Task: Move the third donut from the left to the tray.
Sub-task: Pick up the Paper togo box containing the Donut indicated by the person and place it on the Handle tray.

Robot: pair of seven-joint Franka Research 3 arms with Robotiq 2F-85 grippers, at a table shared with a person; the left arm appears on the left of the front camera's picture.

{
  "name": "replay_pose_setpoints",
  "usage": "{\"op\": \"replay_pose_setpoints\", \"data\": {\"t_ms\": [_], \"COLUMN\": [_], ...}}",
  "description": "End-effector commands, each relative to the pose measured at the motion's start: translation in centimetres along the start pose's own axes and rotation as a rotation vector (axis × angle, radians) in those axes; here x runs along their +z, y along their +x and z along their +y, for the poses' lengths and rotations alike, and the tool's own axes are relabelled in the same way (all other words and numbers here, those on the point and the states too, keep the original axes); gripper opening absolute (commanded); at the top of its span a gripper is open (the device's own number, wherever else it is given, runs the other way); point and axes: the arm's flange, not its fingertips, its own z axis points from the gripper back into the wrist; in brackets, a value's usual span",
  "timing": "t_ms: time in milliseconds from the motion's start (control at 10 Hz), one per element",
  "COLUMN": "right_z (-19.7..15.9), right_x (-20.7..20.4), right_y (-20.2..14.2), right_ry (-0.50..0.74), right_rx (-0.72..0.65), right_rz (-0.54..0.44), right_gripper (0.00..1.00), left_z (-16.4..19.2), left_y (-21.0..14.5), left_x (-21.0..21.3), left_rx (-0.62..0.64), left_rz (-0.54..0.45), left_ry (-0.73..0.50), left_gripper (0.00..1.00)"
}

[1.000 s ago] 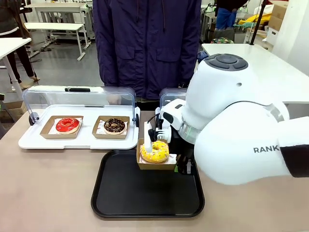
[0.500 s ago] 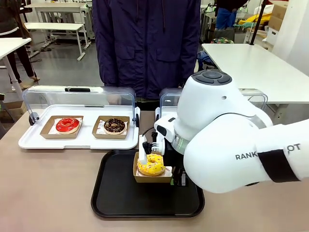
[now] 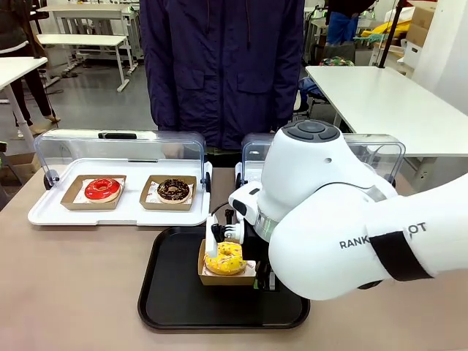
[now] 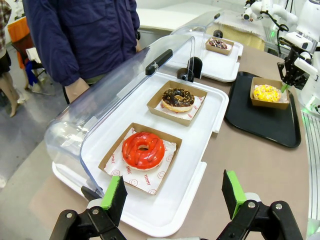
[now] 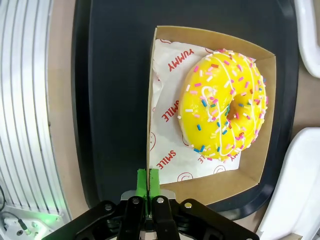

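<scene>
- Your right arm point(image 3: 344, 219) bulks over the tray's point(image 3: 175, 307) right half and blocks any way in from that side.
- The tray's left and near parts lie bare; you can come in there.
- The yellow donut point(image 3: 223, 257) in its box fills the tray's middle.
- The open clear lid point(image 3: 121, 146) walls off the white tray's point(image 3: 117, 213) far edge.
- The near tabletop point(image 3: 66, 292) at left is open.

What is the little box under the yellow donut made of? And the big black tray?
The little box looks like thin brown cardboard: matte, with folded walls and a raw edge, lined with white printed paper. The black tray looks like smooth plastic, probably hard: rounded corners, a raised rim and a soft sheen. The right pincer is shut on the box's wall.
</scene>
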Motion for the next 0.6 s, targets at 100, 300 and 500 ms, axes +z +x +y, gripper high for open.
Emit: {"op": "replay_pose_setpoints", "data": {"t_ms": [100,300,500], "right_z": [1.0,0.9,0.8], "right_x": [-1.6,-2.2,-2.6], "right_y": [-1.3,-1.4,-1.4], "right_ry": [0.002,0.032,0.05], "right_rx": [0.012,0.015,0.013], "right_rz": [-0.031,-0.039,-0.039], "right_gripper": [0.02,0.02,0.02], "left_z": [-0.1,-0.1,-0.1], "left_y": [0.3,0.3,0.3], "left_x": [0.1,0.1,0.1], "left_rx": [0.005,0.005,0.005], "left_rz": [0.01,0.01,0.01], "left_ry": [-0.006,-0.006,-0.006], "left_gripper": [1.0,1.0,1.0]}}
